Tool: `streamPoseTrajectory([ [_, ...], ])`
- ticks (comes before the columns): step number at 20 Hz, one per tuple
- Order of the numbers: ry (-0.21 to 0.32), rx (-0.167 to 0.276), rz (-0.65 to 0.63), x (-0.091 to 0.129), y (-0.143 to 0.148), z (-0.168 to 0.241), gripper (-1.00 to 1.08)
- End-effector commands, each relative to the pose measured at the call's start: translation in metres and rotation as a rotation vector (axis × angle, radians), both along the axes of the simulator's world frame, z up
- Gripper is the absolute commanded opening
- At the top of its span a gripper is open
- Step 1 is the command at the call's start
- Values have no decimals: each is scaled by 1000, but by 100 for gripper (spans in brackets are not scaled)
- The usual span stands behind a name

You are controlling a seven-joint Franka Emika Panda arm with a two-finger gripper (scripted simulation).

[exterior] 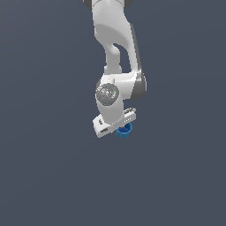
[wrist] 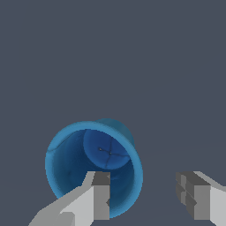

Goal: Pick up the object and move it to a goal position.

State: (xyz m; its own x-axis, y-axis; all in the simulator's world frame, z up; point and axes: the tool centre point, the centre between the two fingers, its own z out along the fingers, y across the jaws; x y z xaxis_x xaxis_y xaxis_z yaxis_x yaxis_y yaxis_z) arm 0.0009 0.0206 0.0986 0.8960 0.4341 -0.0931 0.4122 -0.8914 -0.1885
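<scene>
1. The white arm (exterior: 115,53) is seen hanging over a plain grey floor (exterior: 44,176), its wrist turned down.
2. In the exterior view, the blue cup (exterior: 125,131) is seen just under the gripper (exterior: 115,126), toward the exterior view's right.
3. In the wrist view, the cup (wrist: 70,163) is viewed from above, one finger (wrist: 99,198) placed inside its rim.
4. The other finger (wrist: 198,198) is held well outside; the jaws are spread, nothing clamped.

glossy white arm (exterior: 115,39) with grey joint caps and pale grey jaws.
</scene>
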Motion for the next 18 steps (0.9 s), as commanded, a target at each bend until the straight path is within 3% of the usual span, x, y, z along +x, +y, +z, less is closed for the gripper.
streamPoseTrajectory([
  [1,0,6,12,1,1,-1,28],
  [16,0,7,14,-5,5,-31,28],
  [17,0,7,14,-5,5,-31,-100],
  [18,0,7,14,-5,5,-31,-100],
])
